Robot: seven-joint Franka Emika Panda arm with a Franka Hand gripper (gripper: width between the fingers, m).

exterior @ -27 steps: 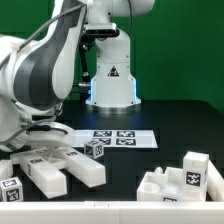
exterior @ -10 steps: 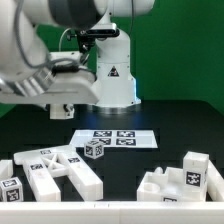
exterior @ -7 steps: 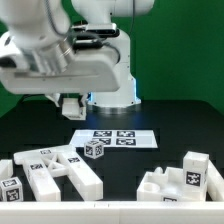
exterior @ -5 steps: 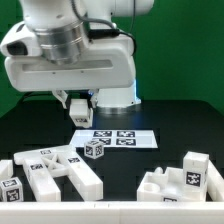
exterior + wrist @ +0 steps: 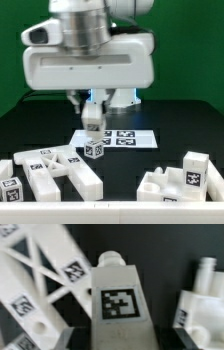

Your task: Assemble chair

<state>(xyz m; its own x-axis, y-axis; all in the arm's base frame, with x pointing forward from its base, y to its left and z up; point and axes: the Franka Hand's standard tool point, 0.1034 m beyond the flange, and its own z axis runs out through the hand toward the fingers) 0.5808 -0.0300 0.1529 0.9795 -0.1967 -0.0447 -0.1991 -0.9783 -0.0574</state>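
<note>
In the exterior view, the arm's fingers hang above the near corner of the thin flat white marker board, on the exterior view's left, over the black bench. They are clenched on a short white plastic bar that points downward. Just in front of the marker board stands a small white tagged cube. On the exterior view's left of the marker board lies a flat white lattice slab bearing tags, with a chunky white block against it. Well off to the marker board's other side sits a blocky white tagged part. In the wrist view, the fingers grip the short white plastic bar, whose square tag faces the camera. The flat white lattice slab flanks it on one side and another white piece on the other.
</note>
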